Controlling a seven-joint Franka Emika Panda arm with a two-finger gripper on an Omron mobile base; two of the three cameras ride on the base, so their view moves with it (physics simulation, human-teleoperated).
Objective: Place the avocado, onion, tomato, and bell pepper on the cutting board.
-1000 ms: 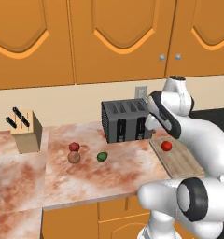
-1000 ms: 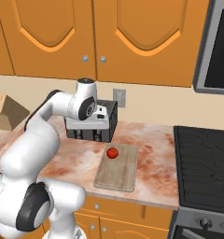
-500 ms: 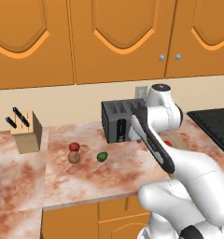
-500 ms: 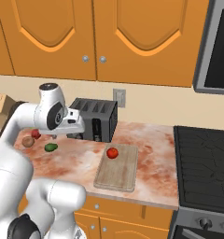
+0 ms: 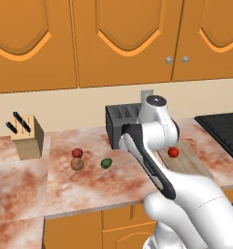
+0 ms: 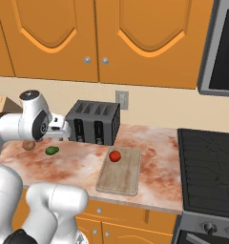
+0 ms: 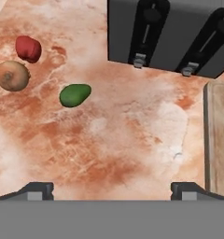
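The tomato (image 5: pixel 173 152) lies on the wooden cutting board (image 5: pixel 186 164), also seen as tomato (image 6: pixel 115 156) on board (image 6: pixel 120 174). Left of the toaster, the green avocado (image 5: pixel 106 163) rests on the counter, with the tan onion (image 5: pixel 76 164) and the dark red bell pepper (image 5: pixel 77 152) further left. In the hand view the avocado (image 7: pixel 75 94), onion (image 7: pixel 11 75) and bell pepper (image 7: pixel 28 48) sit at upper left, the board's edge (image 7: pixel 219 140) at right. My gripper (image 7: pixel 112 191) is open and holds nothing, hovering above the counter in front of the toaster, between avocado and board.
A black toaster (image 5: pixel 122 125) stands at the back of the counter, close behind my hand. A knife block (image 5: pixel 26 137) sits far left. The stove top (image 6: pixel 209 167) lies right of the board. Bare counter stretches in front of the vegetables.
The arm has swung left, from beside the tomato on the board to in front of the toaster, nearer the avocado. The tomato stays on the board.
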